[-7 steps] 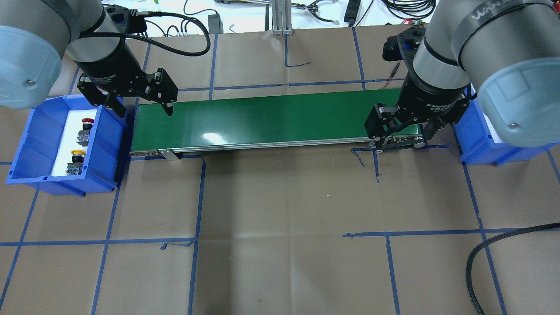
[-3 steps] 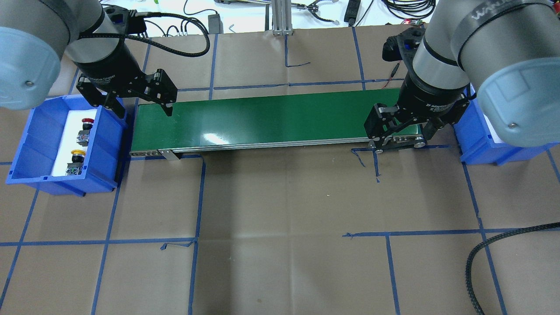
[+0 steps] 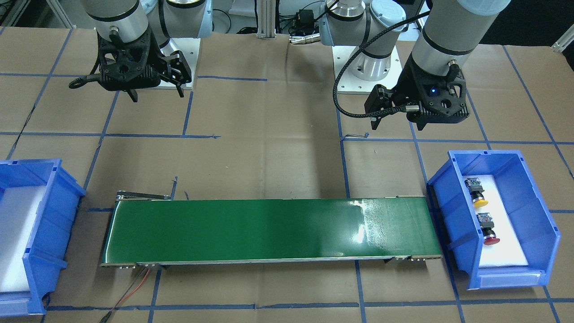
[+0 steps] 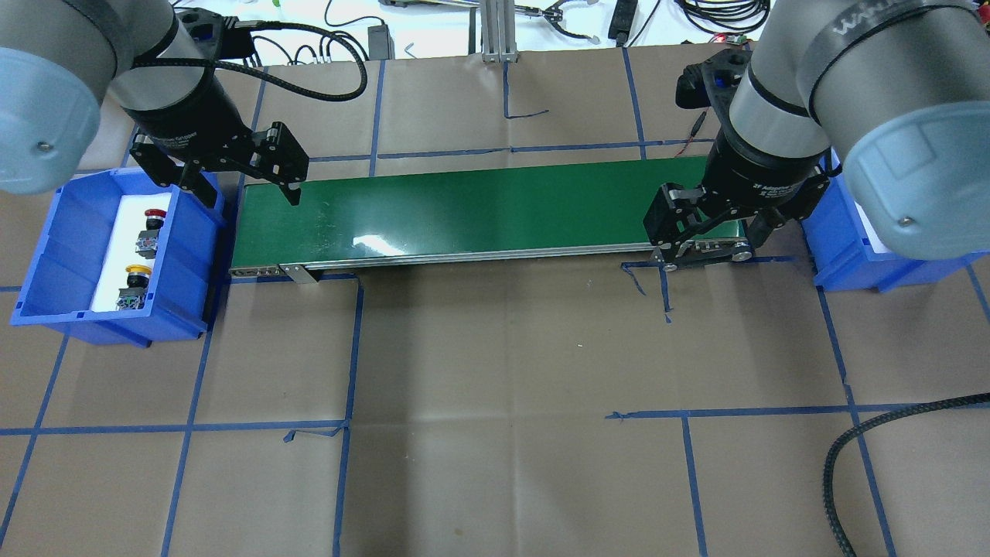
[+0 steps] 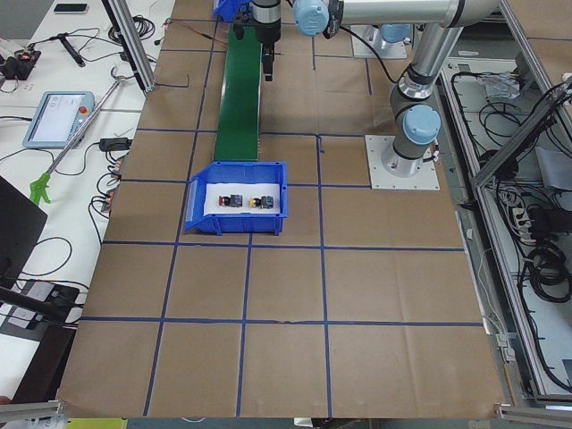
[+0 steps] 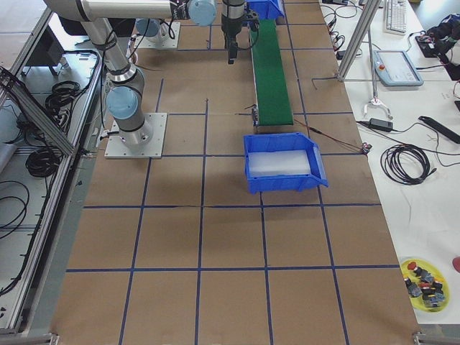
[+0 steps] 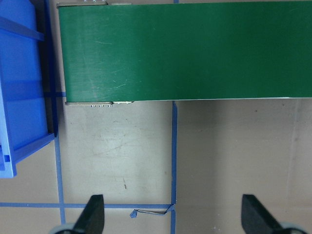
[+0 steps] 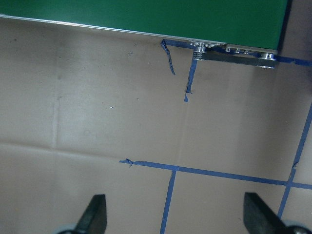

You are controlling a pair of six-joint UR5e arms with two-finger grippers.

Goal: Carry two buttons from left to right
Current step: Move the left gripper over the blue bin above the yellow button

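The red button [image 4: 155, 220] and the yellow button [image 4: 137, 277] lie on a white pad in the blue left bin [image 4: 46, 255]. They also show in the front-facing view, red [image 3: 489, 231] and yellow [image 3: 478, 194]. My left gripper [image 4: 247, 190] is open and empty. It hangs above the brown paper in front of the left part of the green conveyor belt [image 4: 495, 213]. Its wrist view shows both spread fingertips [image 7: 95, 214] over brown paper. My right gripper [image 4: 711, 246] is open and empty over the brown paper in front of the belt's right part.
A second blue bin [image 4: 843, 247] with a white pad stands past the belt's right end, partly hidden by my right arm. Blue tape lines grid the brown paper table. A black cable [image 4: 851, 449] curls at the front right. Cables and a post stand at the far edge.
My left gripper has shifted slightly left, toward the left bin, still open. The right arm and both buttons have not moved.
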